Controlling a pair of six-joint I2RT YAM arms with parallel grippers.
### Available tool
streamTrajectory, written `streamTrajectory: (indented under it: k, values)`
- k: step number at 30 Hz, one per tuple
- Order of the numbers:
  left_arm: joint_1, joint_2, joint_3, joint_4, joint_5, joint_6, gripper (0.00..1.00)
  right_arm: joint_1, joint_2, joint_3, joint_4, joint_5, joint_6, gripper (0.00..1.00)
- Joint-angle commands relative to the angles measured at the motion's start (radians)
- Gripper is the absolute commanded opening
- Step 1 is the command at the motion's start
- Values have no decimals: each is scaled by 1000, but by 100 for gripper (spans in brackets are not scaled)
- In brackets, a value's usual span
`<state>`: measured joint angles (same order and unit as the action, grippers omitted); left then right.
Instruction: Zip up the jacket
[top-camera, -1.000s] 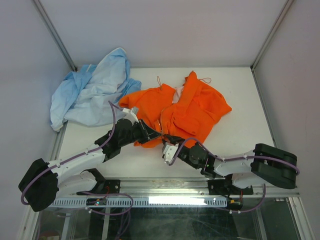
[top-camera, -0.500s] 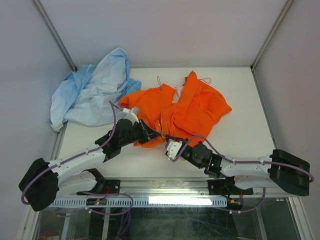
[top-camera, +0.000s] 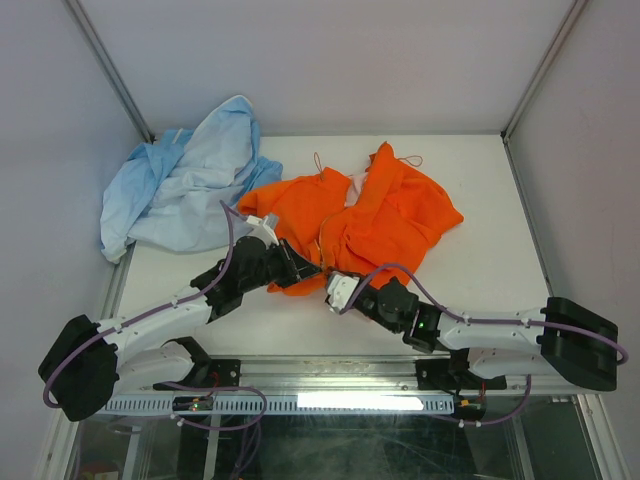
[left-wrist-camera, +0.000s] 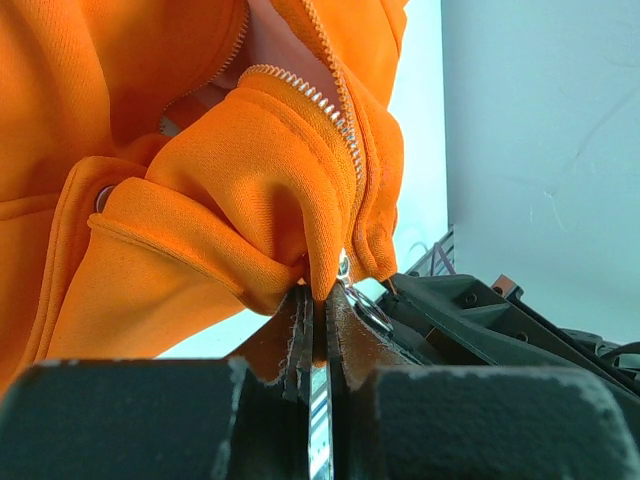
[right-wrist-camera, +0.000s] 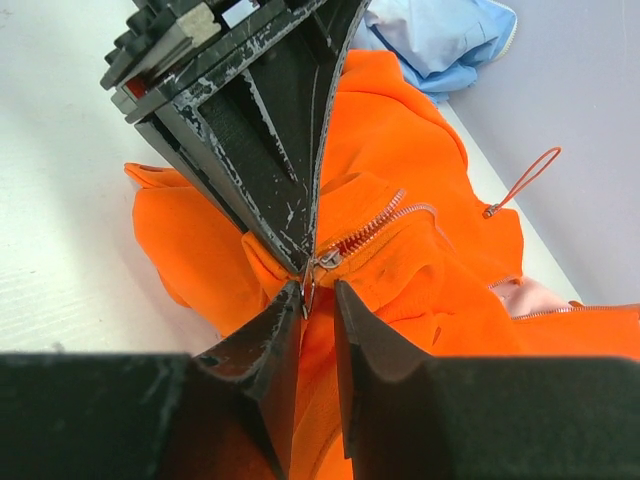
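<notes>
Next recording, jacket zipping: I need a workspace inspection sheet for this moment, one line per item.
Surface: white tabletop, holding two garments.
Job's things: bright orange fabric jacket, crumpled, front zipper undone, pale pink lining showing.
Clutter: light blue cloth garment, heaped at the far left beside the jacket.
Grippers: left gripper shut on the jacket's bottom edge by the zipper; right gripper jaws slightly apart around the metal zipper pull.
Cables: purple cables looped along both arms.
Surroundings: grey enclosure walls with metal corner posts.

Obstacles: jacket (top-camera: 400, 215) mid, blue cloth (top-camera: 180, 190) far-L
</notes>
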<state>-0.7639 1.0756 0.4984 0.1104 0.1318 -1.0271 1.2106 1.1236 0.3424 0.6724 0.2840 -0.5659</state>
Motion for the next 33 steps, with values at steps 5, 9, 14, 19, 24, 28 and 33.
streamTrajectory:
  k: [5, 9, 14, 19, 24, 28, 33]
  values:
    - [-1, -2, 35, -1, 41, 39, 0, -6, 19, 93, -12, -3, 9, 7]
    - [-1, -3, 35, -36, 45, 63, 0, -24, 8, 133, -99, -41, 24, 0]
    - [-9, -10, 32, -96, 50, 101, 0, -87, 16, 265, -308, -105, 81, 0]
    - [-34, -30, 33, -172, 32, 156, 0, -201, 83, 409, -509, -157, 120, 0]
    - [-45, -48, 12, -254, 35, 180, 0, -363, 149, 536, -598, -136, 174, 0]
    - [-45, -91, -24, -313, 14, 169, 0, -547, 228, 672, -686, -149, 279, 0]
    - [-45, -202, 1, -427, -110, 168, 0, -772, 314, 791, -721, -175, 372, 0]
